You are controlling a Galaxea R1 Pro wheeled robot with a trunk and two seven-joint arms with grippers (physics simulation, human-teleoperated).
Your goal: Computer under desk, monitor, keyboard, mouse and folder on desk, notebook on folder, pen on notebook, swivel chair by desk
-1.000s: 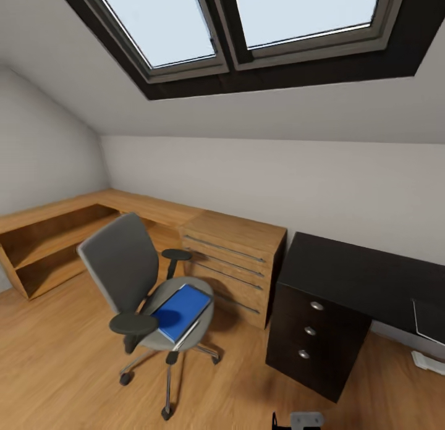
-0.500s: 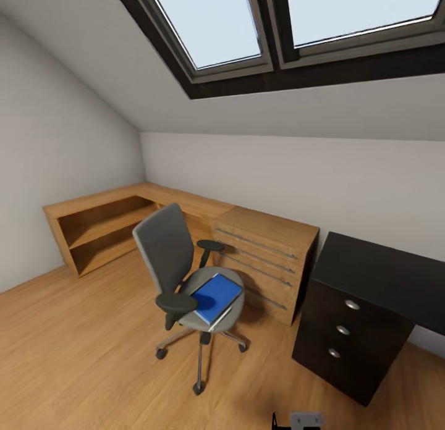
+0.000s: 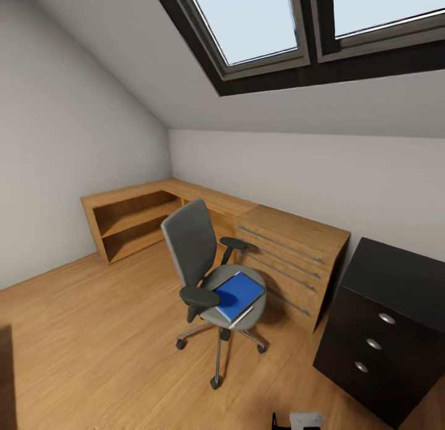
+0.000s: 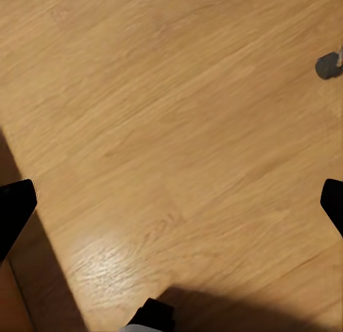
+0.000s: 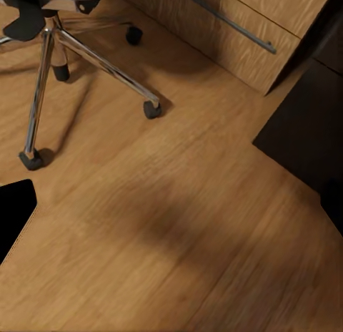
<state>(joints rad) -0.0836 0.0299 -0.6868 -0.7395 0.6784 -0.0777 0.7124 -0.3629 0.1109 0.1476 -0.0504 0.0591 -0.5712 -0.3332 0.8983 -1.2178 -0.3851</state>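
On the grey seat of the swivel chair (image 3: 207, 275), out on the wood floor (image 3: 93, 331), the folder (image 3: 238, 295) is seen lying flat, the desk (image 3: 395, 275) well apart; both grippers are spread wide and empty, so a squared-up approach is advised before any reach is made.

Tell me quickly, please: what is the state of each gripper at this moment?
Left gripper: open, holding nothing, above bare wooden floor.
Right gripper: open, holding nothing, above the floor near the swivel chair base.
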